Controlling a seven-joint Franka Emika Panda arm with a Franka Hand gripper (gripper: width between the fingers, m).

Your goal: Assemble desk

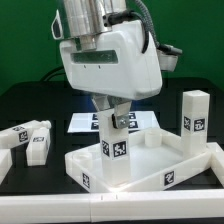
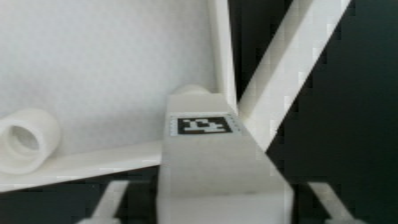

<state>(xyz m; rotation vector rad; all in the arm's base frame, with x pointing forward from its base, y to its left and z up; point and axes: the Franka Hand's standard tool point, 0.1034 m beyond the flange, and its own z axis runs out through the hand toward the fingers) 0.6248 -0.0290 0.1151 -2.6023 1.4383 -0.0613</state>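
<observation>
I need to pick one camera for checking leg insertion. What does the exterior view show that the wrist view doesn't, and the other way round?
Only the exterior view: the tool as a whole, an upright leg at that view's right, loose legs lying at its left, and the marker board behind.
Only the wrist view: a close look from above at a round socket in the floor of the desk top.
Both: the held leg with its tag, over the rimmed desk top.

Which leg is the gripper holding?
The middle leg, upright over the desk top, in the gripper. One leg stands free at the exterior view's right; others lie at its left.
</observation>
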